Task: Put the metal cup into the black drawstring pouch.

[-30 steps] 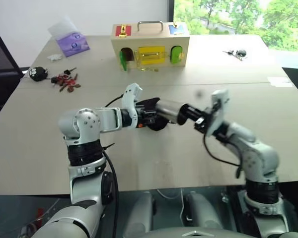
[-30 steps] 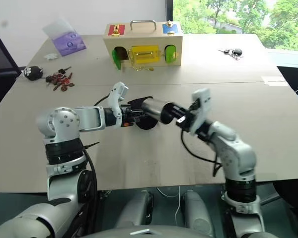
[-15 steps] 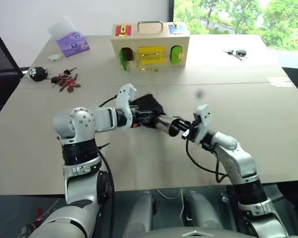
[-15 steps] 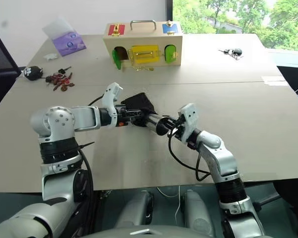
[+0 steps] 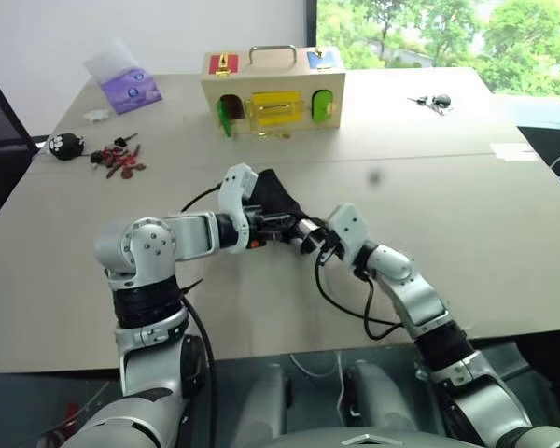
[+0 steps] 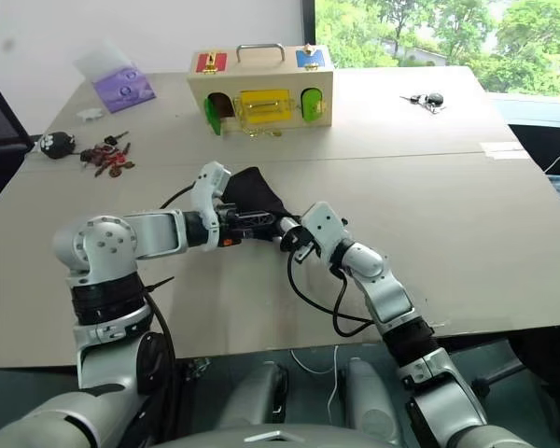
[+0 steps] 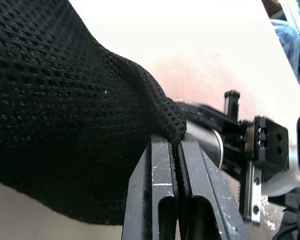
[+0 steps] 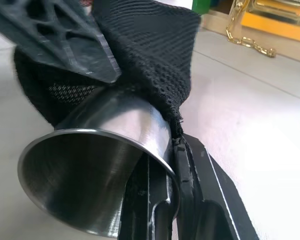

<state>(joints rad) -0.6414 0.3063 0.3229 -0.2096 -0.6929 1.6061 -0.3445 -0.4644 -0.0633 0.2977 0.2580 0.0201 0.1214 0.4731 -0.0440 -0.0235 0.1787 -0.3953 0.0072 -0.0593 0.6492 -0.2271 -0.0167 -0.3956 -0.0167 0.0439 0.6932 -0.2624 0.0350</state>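
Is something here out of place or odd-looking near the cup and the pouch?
Nothing looks wrong. The metal cup lies on its side, bottom end already inside the black drawstring pouch, rim still outside. Small reddish items lie scattered near the table's far corner.

You have a wide pale wooden table [image 5: 504, 243] under both arms. Well beyond the hands, a wooden latch box [image 5: 273, 88] with coloured doors stands on it. Far off past your left hand lie a purple packet [image 5: 129, 90], a small black-and-white toy [image 5: 65, 145] and a scatter of dark red bits [image 5: 121, 161]. Far beyond your right hand lies a bunch of keys [image 5: 431, 101].
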